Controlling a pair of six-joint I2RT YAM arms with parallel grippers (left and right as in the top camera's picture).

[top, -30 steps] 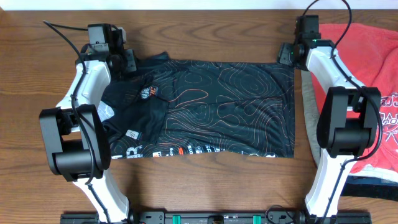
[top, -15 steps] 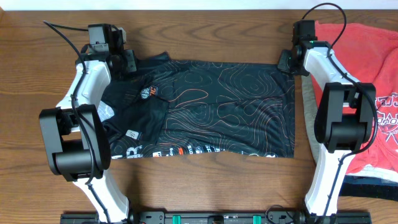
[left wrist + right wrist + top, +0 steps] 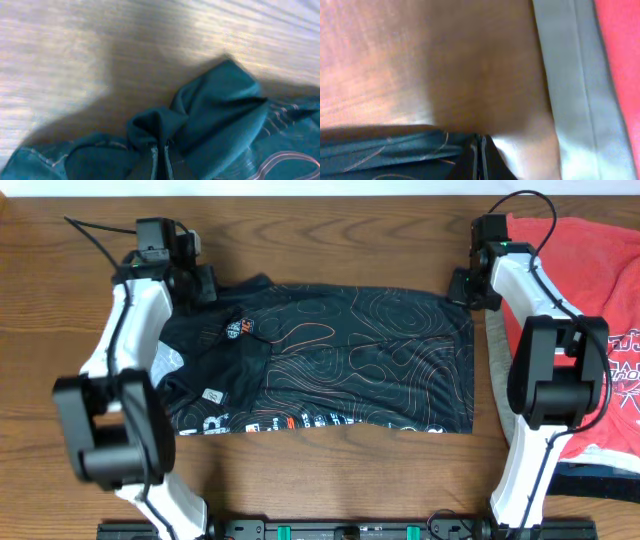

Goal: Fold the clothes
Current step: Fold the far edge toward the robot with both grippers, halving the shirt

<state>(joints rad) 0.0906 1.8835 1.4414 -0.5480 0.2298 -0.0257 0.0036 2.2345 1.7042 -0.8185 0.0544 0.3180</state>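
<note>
The black jersey (image 3: 340,350) with thin orange and white contour lines lies spread flat on the wooden table (image 3: 300,480), lettering along its near edge. My left gripper (image 3: 207,283) is shut on the jersey's far left corner. In the left wrist view the dark cloth (image 3: 220,110) bunches up between the fingers of the left gripper (image 3: 161,162). My right gripper (image 3: 461,288) is shut at the far right corner. In the right wrist view the jersey's hem (image 3: 380,150) runs left from the closed right gripper (image 3: 481,157).
A coral-red T-shirt (image 3: 600,270) lies at the right edge of the table, also seen in the right wrist view (image 3: 620,50). A beige garment (image 3: 495,350) shows as a strip between it and the jersey. Something dark (image 3: 600,478) lies under the red shirt's near end.
My right gripper has come down onto the jersey's far right corner and shut there. The left arm has shifted slightly left, still gripping its corner.
</note>
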